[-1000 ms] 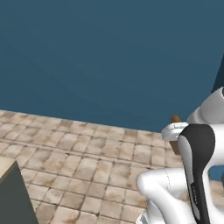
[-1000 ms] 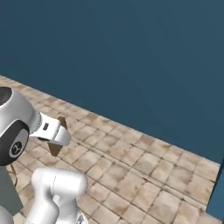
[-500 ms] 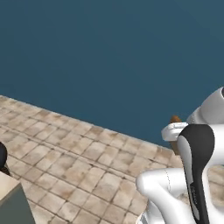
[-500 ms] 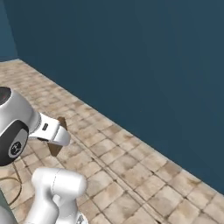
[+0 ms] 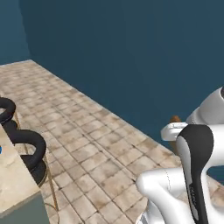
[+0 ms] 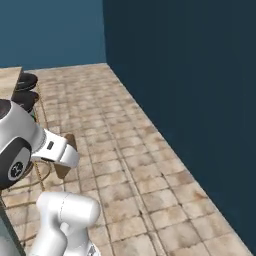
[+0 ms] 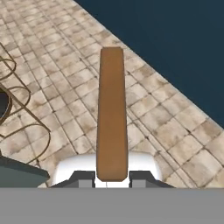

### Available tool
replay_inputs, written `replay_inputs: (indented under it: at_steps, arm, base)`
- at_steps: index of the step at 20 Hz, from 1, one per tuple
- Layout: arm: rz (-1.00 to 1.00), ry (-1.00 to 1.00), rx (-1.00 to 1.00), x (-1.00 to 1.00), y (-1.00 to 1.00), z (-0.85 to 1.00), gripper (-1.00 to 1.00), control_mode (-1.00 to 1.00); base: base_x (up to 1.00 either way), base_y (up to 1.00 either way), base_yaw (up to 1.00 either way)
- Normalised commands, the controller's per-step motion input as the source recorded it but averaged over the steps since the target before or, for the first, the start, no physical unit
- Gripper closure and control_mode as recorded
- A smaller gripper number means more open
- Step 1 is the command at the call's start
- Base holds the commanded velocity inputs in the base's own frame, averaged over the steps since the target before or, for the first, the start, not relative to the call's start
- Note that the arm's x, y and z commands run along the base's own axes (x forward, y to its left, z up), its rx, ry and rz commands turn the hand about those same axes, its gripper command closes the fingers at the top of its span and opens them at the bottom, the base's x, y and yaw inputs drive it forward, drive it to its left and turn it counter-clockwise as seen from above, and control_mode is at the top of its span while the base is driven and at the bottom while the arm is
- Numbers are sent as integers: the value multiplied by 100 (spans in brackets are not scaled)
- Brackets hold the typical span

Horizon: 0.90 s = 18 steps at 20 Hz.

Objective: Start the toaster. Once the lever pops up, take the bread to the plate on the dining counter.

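Beige stone-tile floor [image 5: 87, 144] runs to a dark blue wall [image 5: 131, 57]. The counter [image 5: 13, 179], beige-topped on a grey-green base, occupies the lower left of the left base view, with black stools [image 5: 26, 144] beside it. In the hand view, the gripper [image 7: 112, 178] sits at bottom centre, jaws closed narrow on the bread [image 7: 112, 113], held edge-on above the floor.

dining counter [image 5: 15, 175] cut off at left edge.
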Motion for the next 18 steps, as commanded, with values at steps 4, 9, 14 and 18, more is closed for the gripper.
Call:
replay_inputs:
  at_steps: [4, 9, 14, 18]
  arm:
    - [0, 0, 0, 0, 0, 0, 100, 100]
    - [0, 0, 0, 0, 0, 0, 100, 100]
    - [0, 0, 0, 0, 0, 0, 100, 100]
    - [0, 0, 0, 0, 0, 0, 100, 100]
  base:
    - [95, -25, 70]
    - [77, -34, 70]
    - [55, -42, 71]
    - [45, -46, 70]
